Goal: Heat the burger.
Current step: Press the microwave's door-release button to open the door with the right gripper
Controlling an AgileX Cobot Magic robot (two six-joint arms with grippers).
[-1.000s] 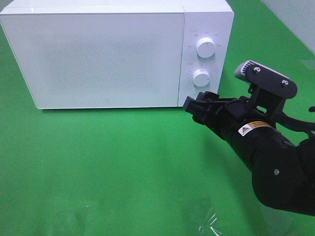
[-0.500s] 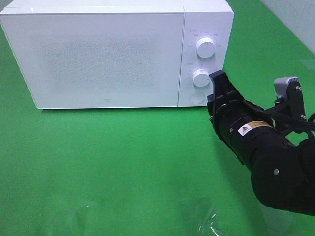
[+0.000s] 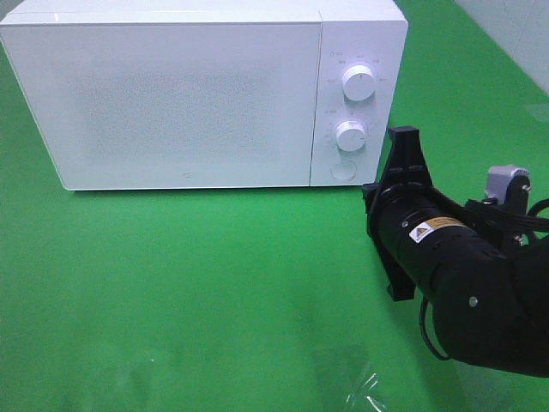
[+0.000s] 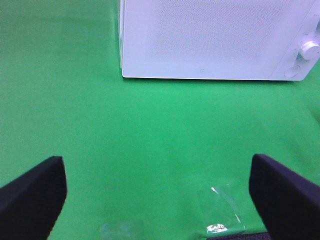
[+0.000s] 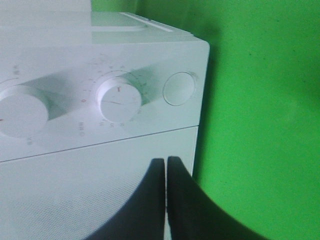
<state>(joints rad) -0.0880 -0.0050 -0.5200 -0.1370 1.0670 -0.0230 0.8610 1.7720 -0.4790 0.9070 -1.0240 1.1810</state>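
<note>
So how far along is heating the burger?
Done, apparently: microwave door closed, no burger in sight, so perhaps loaded. In hand: shut right gripper hovers near the lower dial and round button. Remaining: setting the controls; left gripper hangs open, idle.

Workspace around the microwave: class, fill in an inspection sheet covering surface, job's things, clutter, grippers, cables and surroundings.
Surface: green cloth, flat, with glare patches.
Job's things: burger nothing seen; white microwave has its door shut.
Clutter: clear plastic film at the near edge.
Grippers: left gripper open, empty; right gripper shut, empty, aimed at the microwave front by the dials.
Cables: black cables on the right arm.
Surroundings: pale tiled floor at the far right.
</note>
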